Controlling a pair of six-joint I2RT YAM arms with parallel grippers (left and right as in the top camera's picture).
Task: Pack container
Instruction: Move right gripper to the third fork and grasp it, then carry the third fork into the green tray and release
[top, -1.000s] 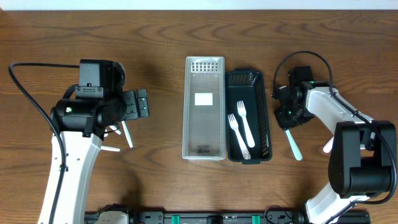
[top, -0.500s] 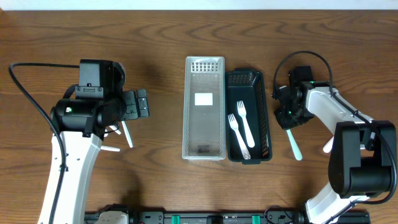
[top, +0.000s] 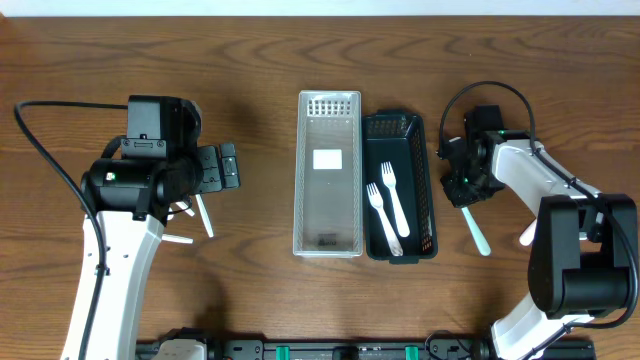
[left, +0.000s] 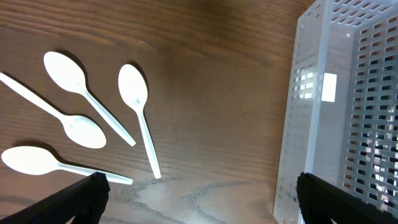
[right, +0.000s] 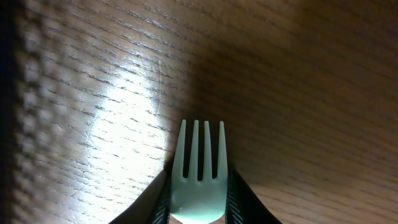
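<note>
My right gripper (right: 199, 205) is clenched on the pale green fork (right: 198, 185), whose trailing handle has just swung slightly, so carrying it to the black basket (top: 432, 200) beside me seems about to begin

Robotics lab bench, wood-grain table (top: 260, 40), cabled left arm (top: 120, 250), right arm (top: 530, 170)

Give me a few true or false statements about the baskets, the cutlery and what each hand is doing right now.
The black basket holds two white forks. True.
The clear basket holds cutlery. False: it holds none; four spoons lie on the table.
The right hand grips a fork. True.
The left hand holds a spoon. False: it is open and empty.
</note>
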